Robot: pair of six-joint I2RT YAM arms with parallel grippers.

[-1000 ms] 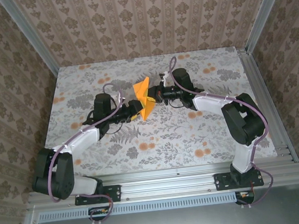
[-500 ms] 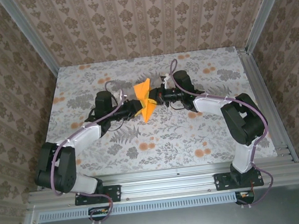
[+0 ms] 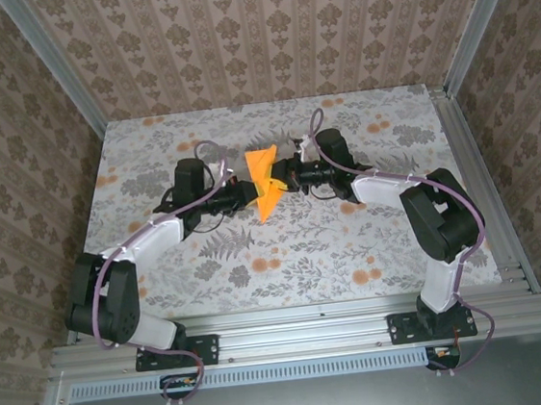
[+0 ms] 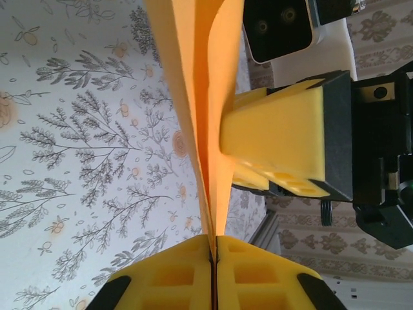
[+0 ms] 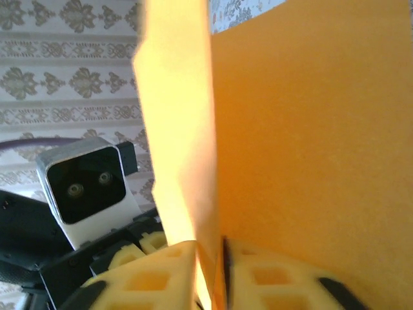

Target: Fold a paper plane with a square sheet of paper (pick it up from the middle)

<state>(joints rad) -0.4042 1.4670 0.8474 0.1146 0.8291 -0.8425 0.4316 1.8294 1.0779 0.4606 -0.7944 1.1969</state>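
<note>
Over the middle of the table, left of centre, the left gripper has its yellow pads pressed flat together on one edge of the square sheet of paper — already folded and held up on edge, probably so both arms can work a crease. Rightward, the right gripper flanks the same sheet with jaws narrow; a slim dark gap shows, so I cannot tell whether it pinches. The overlapping layers are hard to read — the sheet's tips are cut off up close.
</note>
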